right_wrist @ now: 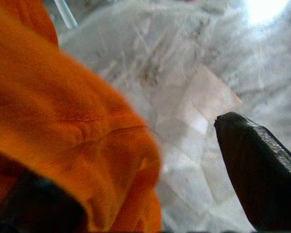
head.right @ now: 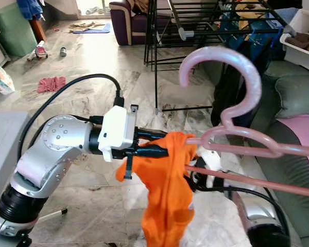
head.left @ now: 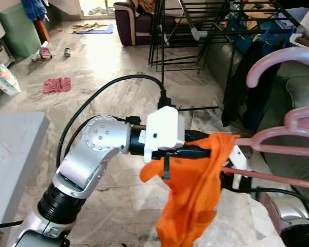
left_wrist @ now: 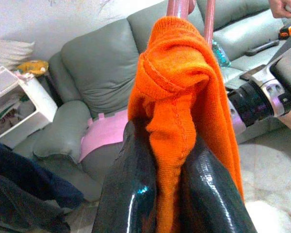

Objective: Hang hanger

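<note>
My left claw (head.right: 162, 149) pinches the orange garment (head.right: 167, 195) draped on the pink hanger (head.right: 232, 128); my right claw (right_wrist: 150, 194) stands parted beneath it. I should keep the hook upright toward the black drying rack (head.right: 195, 25).

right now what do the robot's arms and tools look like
The left arm has rounded silver shells over black ribbed joints, a white boxy wrist block and a thick black cable looping over it. Its tool has two long, glossy black fingers. The right arm is silver with black cabling.
</note>
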`<state>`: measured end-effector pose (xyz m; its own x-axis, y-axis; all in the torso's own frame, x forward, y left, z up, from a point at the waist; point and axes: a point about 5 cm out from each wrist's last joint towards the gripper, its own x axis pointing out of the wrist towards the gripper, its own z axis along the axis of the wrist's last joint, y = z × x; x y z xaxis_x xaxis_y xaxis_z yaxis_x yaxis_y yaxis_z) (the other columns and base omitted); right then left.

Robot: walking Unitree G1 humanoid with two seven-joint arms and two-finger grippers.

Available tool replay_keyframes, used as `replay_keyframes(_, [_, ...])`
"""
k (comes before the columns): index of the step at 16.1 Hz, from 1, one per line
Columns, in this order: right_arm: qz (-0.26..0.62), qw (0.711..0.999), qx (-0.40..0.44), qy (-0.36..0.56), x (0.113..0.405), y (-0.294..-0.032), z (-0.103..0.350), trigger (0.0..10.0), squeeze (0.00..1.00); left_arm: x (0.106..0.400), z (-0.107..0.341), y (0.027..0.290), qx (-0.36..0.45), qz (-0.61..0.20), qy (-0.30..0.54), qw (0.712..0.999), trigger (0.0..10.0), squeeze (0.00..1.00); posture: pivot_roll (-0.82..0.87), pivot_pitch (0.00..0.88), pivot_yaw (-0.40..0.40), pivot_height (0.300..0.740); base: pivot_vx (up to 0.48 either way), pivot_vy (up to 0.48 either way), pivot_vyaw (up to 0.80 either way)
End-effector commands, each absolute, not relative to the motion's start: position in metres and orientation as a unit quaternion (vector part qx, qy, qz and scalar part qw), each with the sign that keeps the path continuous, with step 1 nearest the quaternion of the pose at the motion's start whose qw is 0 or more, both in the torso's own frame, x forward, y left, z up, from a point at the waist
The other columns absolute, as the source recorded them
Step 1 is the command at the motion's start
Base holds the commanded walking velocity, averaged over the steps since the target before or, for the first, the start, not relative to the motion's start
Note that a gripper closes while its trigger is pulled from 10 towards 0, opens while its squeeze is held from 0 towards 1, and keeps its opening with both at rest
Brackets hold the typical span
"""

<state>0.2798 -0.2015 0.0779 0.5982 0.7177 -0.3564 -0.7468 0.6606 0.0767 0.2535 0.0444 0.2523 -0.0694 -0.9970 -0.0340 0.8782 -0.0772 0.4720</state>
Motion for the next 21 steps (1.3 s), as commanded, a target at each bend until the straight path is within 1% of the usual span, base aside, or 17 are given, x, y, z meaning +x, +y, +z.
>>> replay_keyframes(1, [0.390,0.898,-0.042,0.199,0.273,-0.217,0.075,0.0,0.00,0.260,0.262,0.053,0.189,-0.692,-0.183,0.672,0.0,0.00,0.05,0.088,-0.039,0.740,0.000,0.000,0.00])
replay_keyframes(3, [0.373,0.905,-0.042,0.200,0.267,-0.232,0.077,0.0,0.00,0.270,0.263,0.063,0.185,-0.673,-0.178,0.694,0.0,0.00,0.04,0.089,-0.040,0.740,0.000,0.000,0.00])
replay_keyframes(4, [0.365,0.913,-0.045,0.177,0.265,-0.243,0.087,0.0,0.00,0.280,0.257,0.077,0.185,-0.655,-0.161,0.715,0.0,0.00,0.03,0.093,-0.036,0.740,0.000,0.000,0.00])
replay_keyframes(6, [0.356,0.921,-0.038,0.153,0.266,-0.251,0.100,0.0,0.00,0.293,0.243,0.094,0.194,-0.627,-0.135,0.742,0.0,0.00,0.02,0.097,-0.033,0.740,0.000,0.000,0.00])
replay_keyframes(7, [0.354,0.925,-0.035,0.132,0.268,-0.255,0.113,0.0,0.00,0.307,0.225,0.114,0.188,-0.598,-0.100,0.772,0.0,0.00,0.02,0.098,-0.030,0.740,0.000,0.000,0.00])
replay_keyframes(9, [0.353,0.929,-0.029,0.106,0.271,-0.255,0.128,0.0,0.00,0.320,0.210,0.139,0.197,-0.562,-0.066,0.801,0.0,0.00,0.00,0.100,-0.026,0.740,0.000,0.000,0.00])
replay_keyframes(11, [0.332,0.940,-0.033,0.075,0.277,-0.257,0.142,0.0,0.00,0.328,0.198,0.161,0.177,-0.531,-0.031,0.828,0.0,0.00,0.00,0.101,-0.025,0.740,0.000,0.000,0.00])
replay_keyframes(13, [0.296,0.953,-0.036,0.051,0.283,-0.261,0.149,0.0,0.00,0.328,0.189,0.170,0.166,-0.526,-0.017,0.834,0.0,0.00,0.00,0.102,-0.026,0.740,0.000,0.000,0.00])
replay_keyframes(14, [0.257,0.965,-0.033,0.036,0.288,-0.266,0.153,0.0,0.00,0.329,0.184,0.178,0.155,-0.514,-0.011,0.844,0.0,0.00,0.00,0.104,-0.028,0.740,0.000,0.000,0.00])
replay_keyframes(16, [0.211,0.976,-0.043,0.029,0.295,-0.272,0.153,0.0,0.00,0.330,0.184,0.183,0.135,-0.505,-0.013,0.852,0.0,0.00,0.00,0.105,-0.030,0.740,0.000,0.000,0.00])
replay_keyframes(17, [0.216,0.976,-0.024,0.024,0.296,-0.269,0.154,0.0,0.00,0.331,0.186,0.183,0.123,-0.502,-0.018,0.856,0.0,0.00,0.00,0.104,-0.032,0.740,0.000,0.000,0.00])
replay_keyframes(19, [0.248,0.968,-0.015,0.028,0.297,-0.254,0.150,0.0,0.00,0.328,0.191,0.174,0.137,-0.526,-0.026,0.839,0.0,0.00,0.01,0.102,-0.034,0.740,0.000,0.000,0.00])
replay_keyframes(20, [0.269,0.963,0.003,0.033,0.297,-0.243,0.148,9.1,0.00,0.326,0.195,0.166,0.131,-0.543,-0.033,0.829,0.0,0.00,0.01,0.100,-0.034,0.740,0.000,0.000,0.00])
replay_keyframes(21, [0.296,0.954,0.017,0.051,0.295,-0.232,0.140,10.0,0.00,0.324,0.200,0.155,0.124,-0.565,-0.040,0.815,0.0,0.00,0.01,0.097,-0.033,0.740,0.000,0.000,0.00])
